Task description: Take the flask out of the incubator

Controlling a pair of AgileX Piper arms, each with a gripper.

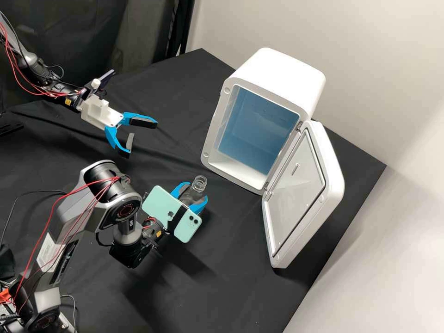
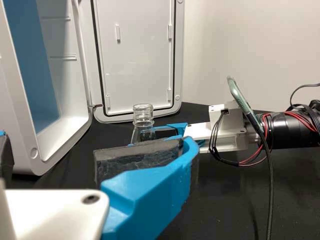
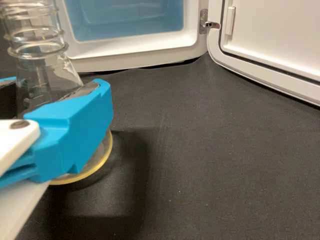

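A clear glass flask stands upright on the black bench in front of the open white incubator. The incubator's blue inside holds nothing. My right gripper is shut on the flask high on its body. In the right wrist view a blue finger presses the flask well above its base. My left gripper hangs open over the bench, to the left of the flask and farther back, with nothing in it. One of its fingers shows in the left wrist view, with the flask beyond.
The incubator door is swung wide open to the right, its lower corner on the bench near the front right edge. A mint green phone is mounted on the right wrist. Red cables run along both arms.
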